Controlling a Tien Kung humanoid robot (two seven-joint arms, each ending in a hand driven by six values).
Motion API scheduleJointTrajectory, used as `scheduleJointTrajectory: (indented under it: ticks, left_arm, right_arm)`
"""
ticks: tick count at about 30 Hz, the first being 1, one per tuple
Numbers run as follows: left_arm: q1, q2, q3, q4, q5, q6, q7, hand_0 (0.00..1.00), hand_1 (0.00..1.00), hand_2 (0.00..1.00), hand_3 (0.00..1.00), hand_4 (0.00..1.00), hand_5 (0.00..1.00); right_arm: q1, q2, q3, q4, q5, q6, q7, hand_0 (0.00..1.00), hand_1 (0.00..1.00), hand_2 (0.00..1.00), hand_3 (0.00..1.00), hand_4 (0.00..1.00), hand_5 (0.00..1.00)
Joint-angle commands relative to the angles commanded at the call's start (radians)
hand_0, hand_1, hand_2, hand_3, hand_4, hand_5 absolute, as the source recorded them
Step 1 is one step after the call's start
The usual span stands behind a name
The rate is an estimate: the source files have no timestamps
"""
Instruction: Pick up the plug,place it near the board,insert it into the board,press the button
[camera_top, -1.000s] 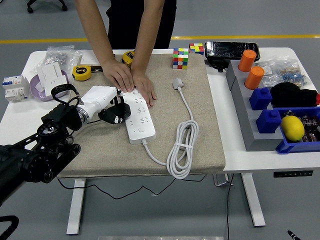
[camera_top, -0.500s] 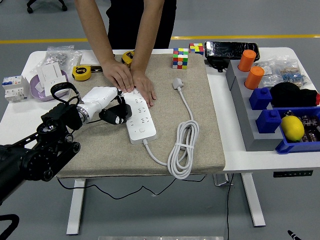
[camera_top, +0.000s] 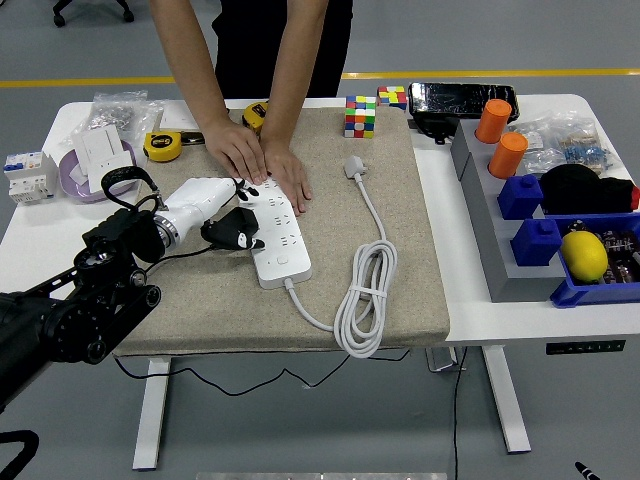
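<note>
I see my left white five-fingered hand (camera_top: 215, 205) open around the black plug (camera_top: 236, 234) just beside the white rectangular power board (camera_top: 277, 235) on the beige mat (camera_top: 400, 260), while a person's two hands (camera_top: 265, 165) press its far end, crowding my approach.

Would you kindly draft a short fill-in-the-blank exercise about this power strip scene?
1. The left hand is open around a ____ plug.
2. A person's hands press on the power strip's ____ end.
3. The coiled white cable lies on the ____ mat.

Missing: black; far; beige
</note>
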Motion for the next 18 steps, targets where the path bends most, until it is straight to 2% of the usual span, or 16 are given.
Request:
scheduleJointTrajectory:
  ticks: [4, 5, 8, 10, 11, 15, 16, 17, 18]
  left_arm:
    - [0.008, 0.002, -0.010, -0.006, -0.012, -0.009, -0.002, 0.773, 0.807, 0.765, 0.794, 0.998, 0.473]
    - [0.013, 0.003, -0.019, -0.011, -0.022, -0.015, -0.003, 0.805, 0.869, 0.830, 0.856, 0.998, 0.728]
    - [0.040, 0.001, -0.062, -0.039, -0.066, -0.026, -0.003, 0.805, 0.869, 0.830, 0.856, 0.998, 0.728]
    - [0.072, -0.006, -0.116, -0.072, -0.109, -0.023, 0.000, 0.805, 0.869, 0.830, 0.856, 0.998, 0.728]
    - [0.084, -0.010, -0.139, -0.086, -0.124, -0.020, 0.002, 0.899, 0.962, 0.943, 0.926, 0.998, 0.998]
    - [0.156, -0.033, -0.249, -0.165, -0.168, 0.011, 0.015, 0.899, 0.962, 0.943, 0.926, 0.998, 0.998]
    - [0.185, -0.047, -0.285, -0.196, -0.176, 0.022, 0.023, 0.899, 0.962, 0.943, 0.926, 0.998, 0.998]
    - [0.211, -0.059, -0.314, -0.223, -0.183, 0.031, 0.031, 0.998, 0.998, 0.976, 0.949, 0.998, 0.998]
    - [0.235, -0.069, -0.341, -0.249, -0.194, 0.038, 0.036, 0.998, 0.998, 0.976, 0.949, 0.998, 0.998]
  right_arm:
    - [-0.001, 0.000, -0.001, 0.000, 0.000, 0.000, 0.000, 0.848, 0.755, 0.743, 0.773, 0.998, 0.927]
    - [-0.001, 0.000, -0.002, 0.000, 0.001, 0.000, 0.000, 0.848, 0.756, 0.742, 0.774, 0.998, 0.926]
    - [-0.003, 0.001, -0.002, 0.000, 0.001, 0.000, 0.000, 0.848, 0.756, 0.742, 0.774, 0.998, 0.926]
    - [-0.004, 0.002, 0.000, 0.000, 0.000, 0.000, 0.000, 0.848, 0.756, 0.742, 0.774, 0.998, 0.926]
    - [-0.005, 0.002, 0.000, 0.000, 0.000, 0.000, 0.000, 0.846, 0.756, 0.743, 0.775, 0.998, 0.923]
    - [-0.007, 0.003, 0.002, 0.000, 0.002, -0.001, 0.001, 0.846, 0.756, 0.743, 0.775, 0.998, 0.923]
    - [-0.008, 0.004, 0.003, 0.000, 0.000, 0.000, 0.001, 0.846, 0.756, 0.743, 0.775, 0.998, 0.923]
    - [-0.008, 0.004, 0.004, 0.000, 0.001, -0.001, 0.001, 0.847, 0.757, 0.743, 0.773, 0.998, 0.922]
    - [-0.009, 0.004, 0.003, 0.000, 0.003, -0.001, 0.002, 0.847, 0.757, 0.743, 0.773, 0.998, 0.922]
